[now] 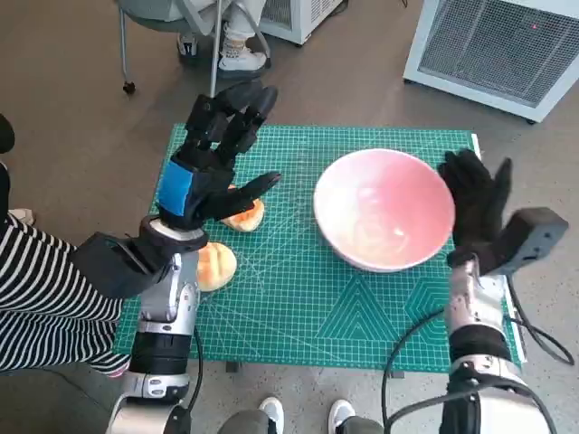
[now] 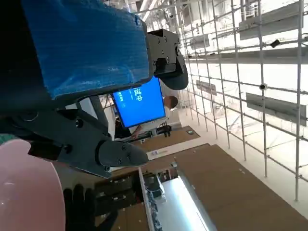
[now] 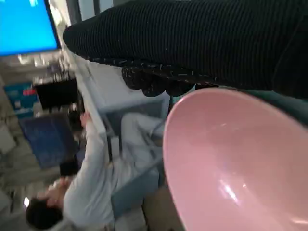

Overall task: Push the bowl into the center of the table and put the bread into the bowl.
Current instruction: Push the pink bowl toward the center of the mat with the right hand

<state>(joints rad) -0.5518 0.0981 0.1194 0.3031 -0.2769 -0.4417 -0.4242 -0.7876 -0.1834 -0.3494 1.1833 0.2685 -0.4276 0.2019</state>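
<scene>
A pink bowl stands on the right half of the green mat; it also shows as the bowl and its rim in the wrist views. My right hand points forward, about level, with fingers spread, right against the bowl's right side, holding nothing. One bread roll lies left of the bowl, and a second roll sits nearer the mat's left edge. Raised above the first roll, my left hand has its fingers spread and empty.
A person in a striped sleeve is close at the left. Feet show at the front edge, and a chair with someone's shoes stands behind. A white appliance sits at the back right. A person appears in the right wrist view.
</scene>
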